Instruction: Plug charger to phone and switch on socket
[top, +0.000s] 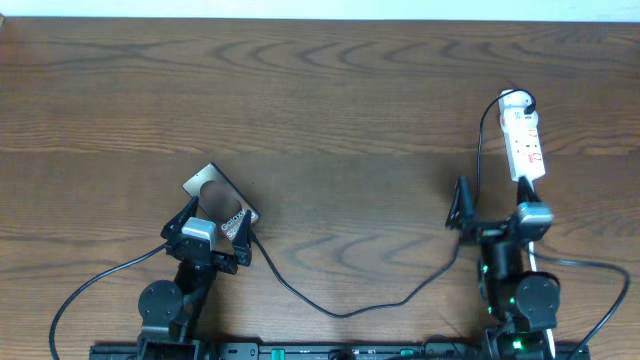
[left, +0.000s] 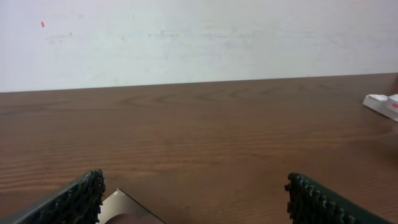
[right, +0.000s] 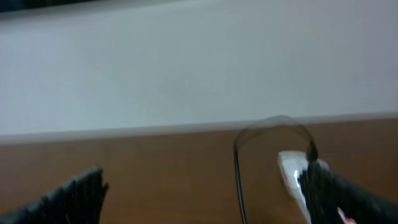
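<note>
Overhead, the phone (top: 222, 203) lay flat and askew on the brown tabletop (top: 330, 110) at the near left, its lettered end turned toward the left arm. The left fingers (top: 181, 222) were spread wide, one on either side of that near end, pinching nothing; whether they touched the phone's edges could not be told. From the left wrist only a pale corner of the phone showed low between the two dark ribbed pads. The charger (top: 345, 312) ran as a thin black line from the far end of the socket (top: 523, 140), down its left side, in a slack curve across the near tabletop, and up to the phone's lettered end. Its tip was hidden by the left arm there, so whether it sat in the phone could not be told. The socket lay lengthwise at the far right, white with red markings, its near end just beside the right arm. The right fingers (top: 460, 205) were likewise spread, empty, one well to the left of the socket and the other close by its near end. The right wrist view was blurred, showing the charger's black loop over the white socket.
</note>
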